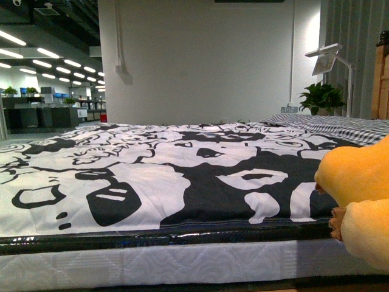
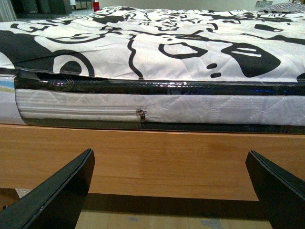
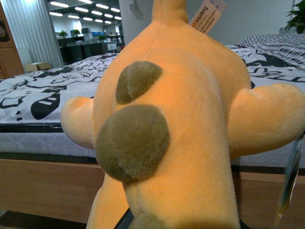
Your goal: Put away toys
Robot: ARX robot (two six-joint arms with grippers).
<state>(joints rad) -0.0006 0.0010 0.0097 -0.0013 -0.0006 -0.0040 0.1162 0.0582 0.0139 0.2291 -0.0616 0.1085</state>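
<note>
The plush animal (image 3: 186, 119) fills the right wrist view: orange-yellow, with brown round bumps along its back, stubby limbs and a paper tag. My right gripper is shut on it; the fingers are hidden under its body. In the front view part of the plush animal (image 1: 358, 194) pokes in at the right edge, in front of the bed's corner. My left gripper (image 2: 169, 191) is open, low before the bed's wooden side, nothing between its black fingers (image 2: 57, 195).
A bed with a black-and-white patterned cover (image 1: 158, 170) spans the front view, on a white mattress (image 2: 190, 109) and wooden frame (image 2: 157, 157). Checked bedding (image 1: 352, 126), a potted plant (image 1: 321, 97) and a lamp (image 1: 328, 58) stand at the far right.
</note>
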